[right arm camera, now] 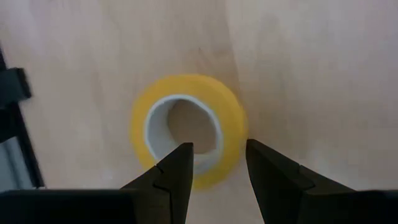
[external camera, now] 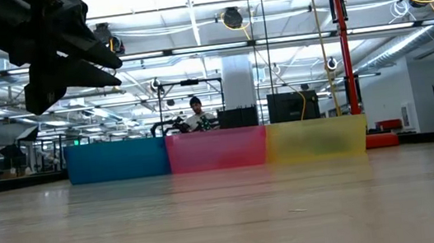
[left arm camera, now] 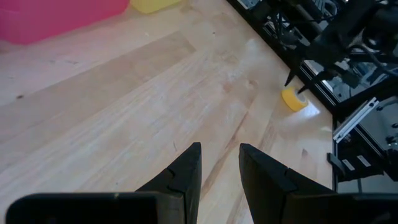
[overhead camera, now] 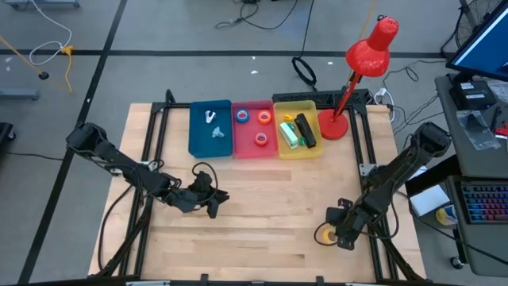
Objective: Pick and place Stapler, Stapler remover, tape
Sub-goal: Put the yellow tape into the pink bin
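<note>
Over yellow tape (right arm camera: 186, 129) — right jaws.

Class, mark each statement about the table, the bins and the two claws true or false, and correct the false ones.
1. The yellow tape roll lies on the bare table, outside the bins. True.
2. The right claw is above the yellow tape roll. True.
3. The red bin holds no tape. False: three rolls lie in it.
4. The left claw holds a stapler. False: its fingers have nothing between them.
5. The red desk lamp stands beside the blue bin. False: it stands beside the yellow bin.
</note>
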Motion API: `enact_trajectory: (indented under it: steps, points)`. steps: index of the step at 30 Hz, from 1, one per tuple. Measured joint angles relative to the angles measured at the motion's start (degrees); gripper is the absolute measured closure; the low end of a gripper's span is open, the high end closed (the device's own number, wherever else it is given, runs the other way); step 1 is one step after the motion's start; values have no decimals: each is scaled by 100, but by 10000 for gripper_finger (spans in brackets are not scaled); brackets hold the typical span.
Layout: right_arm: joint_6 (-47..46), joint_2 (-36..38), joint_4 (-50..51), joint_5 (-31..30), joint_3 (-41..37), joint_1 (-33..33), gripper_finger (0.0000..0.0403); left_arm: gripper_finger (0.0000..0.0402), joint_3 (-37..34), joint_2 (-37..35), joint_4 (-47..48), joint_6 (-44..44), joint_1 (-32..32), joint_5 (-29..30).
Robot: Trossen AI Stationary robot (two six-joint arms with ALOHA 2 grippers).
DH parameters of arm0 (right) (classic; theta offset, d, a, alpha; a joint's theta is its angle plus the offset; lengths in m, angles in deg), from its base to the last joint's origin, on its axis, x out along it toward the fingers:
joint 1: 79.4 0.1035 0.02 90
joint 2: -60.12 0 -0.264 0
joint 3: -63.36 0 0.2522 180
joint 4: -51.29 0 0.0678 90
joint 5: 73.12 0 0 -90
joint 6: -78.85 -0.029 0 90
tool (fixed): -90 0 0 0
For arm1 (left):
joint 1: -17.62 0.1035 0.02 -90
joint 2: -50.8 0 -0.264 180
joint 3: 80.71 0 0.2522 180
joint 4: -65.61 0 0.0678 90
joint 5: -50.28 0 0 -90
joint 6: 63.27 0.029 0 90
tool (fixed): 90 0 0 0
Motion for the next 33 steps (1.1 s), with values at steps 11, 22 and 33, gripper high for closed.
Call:
enact_trajectory:
  steps: [11,22,33]
  points:
    - [-790,138,-1468,142,-1023,-2,261,293,0,-2,11,-3,0,-3]
    - [-1115,184,-1887,-262,-1255,0,261,293,0,-2,26,10,0,-5]
    - [-1329,169,-1682,-605,-1263,-128,272,293,0,-2,15,-27,0,-1]
